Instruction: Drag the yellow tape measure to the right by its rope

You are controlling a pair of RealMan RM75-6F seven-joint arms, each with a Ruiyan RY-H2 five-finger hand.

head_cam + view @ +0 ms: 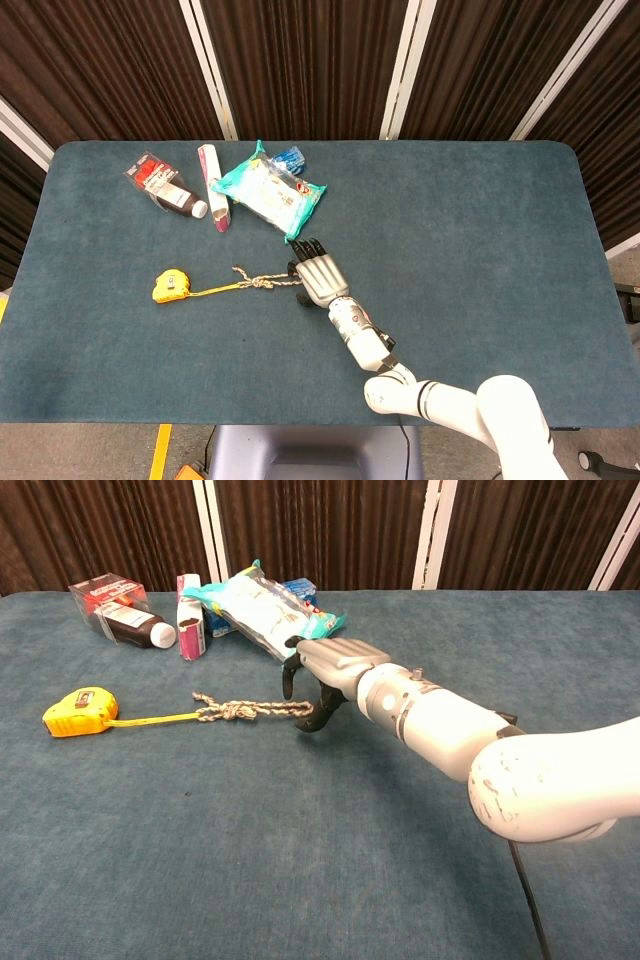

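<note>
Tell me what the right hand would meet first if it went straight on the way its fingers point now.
Probably the teal packet, just beyond the right hand; the rope lies off to its side. Depth is unclear.

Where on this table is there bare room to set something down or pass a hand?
The table is bare right of the right hand and along the near edge below the yellow tape measure and rope. The far-left corner is crowded: bottle, tube, packet.
</note>
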